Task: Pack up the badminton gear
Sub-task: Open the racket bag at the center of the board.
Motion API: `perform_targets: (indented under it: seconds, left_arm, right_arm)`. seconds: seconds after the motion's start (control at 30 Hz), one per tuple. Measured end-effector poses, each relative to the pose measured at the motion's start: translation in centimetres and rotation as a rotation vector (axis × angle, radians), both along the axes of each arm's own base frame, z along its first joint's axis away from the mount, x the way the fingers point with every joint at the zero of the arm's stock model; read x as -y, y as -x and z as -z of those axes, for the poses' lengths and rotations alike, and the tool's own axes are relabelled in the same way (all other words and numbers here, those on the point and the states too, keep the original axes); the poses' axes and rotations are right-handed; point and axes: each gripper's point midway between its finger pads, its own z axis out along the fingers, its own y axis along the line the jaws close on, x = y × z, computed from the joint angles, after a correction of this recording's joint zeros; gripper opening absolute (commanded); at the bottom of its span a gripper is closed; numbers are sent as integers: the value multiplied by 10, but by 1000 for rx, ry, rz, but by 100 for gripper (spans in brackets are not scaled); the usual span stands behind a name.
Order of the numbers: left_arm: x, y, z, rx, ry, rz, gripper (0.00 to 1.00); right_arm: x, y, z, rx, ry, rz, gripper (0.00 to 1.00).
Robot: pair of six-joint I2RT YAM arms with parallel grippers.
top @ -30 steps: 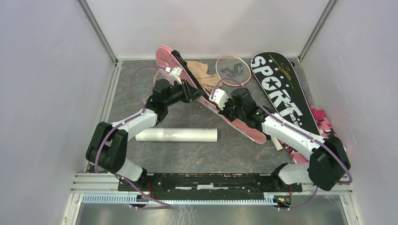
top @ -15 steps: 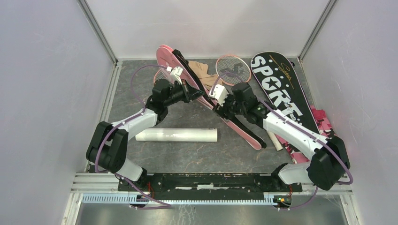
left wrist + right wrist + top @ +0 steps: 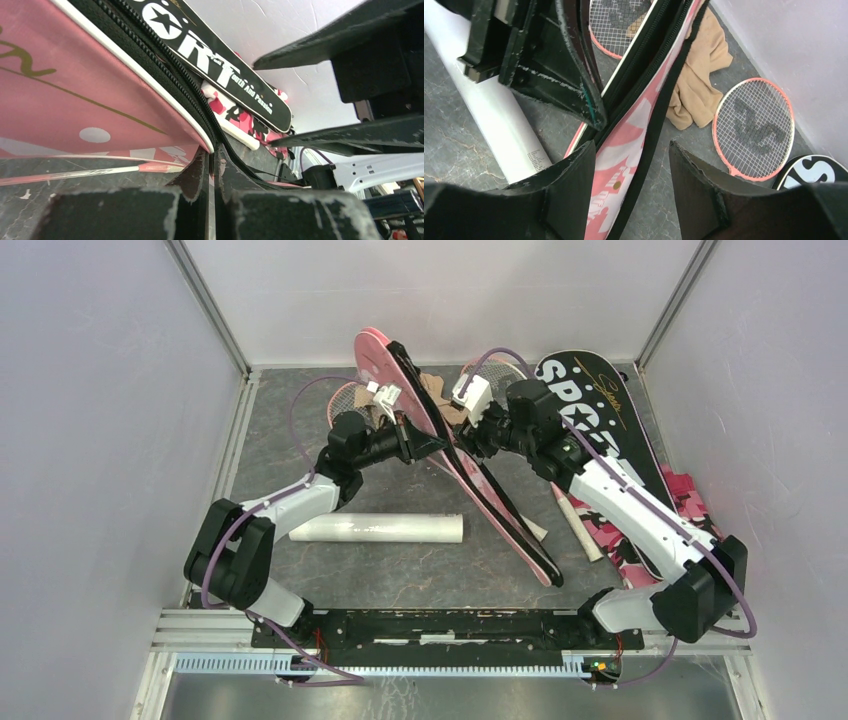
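Your left gripper [image 3: 210, 156] is clenching the zipped edge of the pink racket-shaped fabric cover [image 3: 75, 90], holding it tilted up on its edge. Your right gripper [image 3: 631, 147] is gaping wide, with the cover's narrower part running between its fingers. Just beyond that gripper, a pink-framed stringed racket [image 3: 754, 130] and a crumpled tan cloth [image 3: 696, 85] are lying on the table [image 3: 454, 150].

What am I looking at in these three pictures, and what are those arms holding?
Two robot arms are bolted to a table. One picture looks down from above; the other two come from cameras on each wrist. The left gripper is pinched shut on the edge of the pink cover, holding it up. The right gripper is open, astride that cover. On the table lie a white tube, a black cover, rackets and a tan cloth.
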Motion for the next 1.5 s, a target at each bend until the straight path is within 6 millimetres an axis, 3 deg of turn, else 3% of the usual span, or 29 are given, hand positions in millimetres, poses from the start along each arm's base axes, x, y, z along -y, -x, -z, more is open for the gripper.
perform_targets:
  seconds: [0.33,0.67,0.77,0.93,1.0,1.23,1.37,1.5]
  left_arm:
    - [22,30,8,25,-13,107,2]
    - [28,40,12,64,-35,146,2]
    - [30,42,13,79,-44,157,2]
    - [29,42,19,87,-71,154,2]
    - [29,42,23,85,-83,152,2]
    - [25,28,30,60,-157,90,2]
    - [22,14,23,45,-193,38,2]
    - [16,1,19,15,-232,-27,2]
  right_arm:
    - [-2,-19,22,-109,-26,43,56]
    - [-6,-25,47,-210,-44,60,50]
    - [-8,-28,55,-235,-40,64,38]
    - [-4,-38,69,-263,-21,105,2]
    - [6,-46,71,-265,-20,147,0]
    - [51,-68,57,-215,-30,296,0]
    - [71,-66,33,-148,-69,358,0]
    - [78,-57,11,-102,-140,383,0]
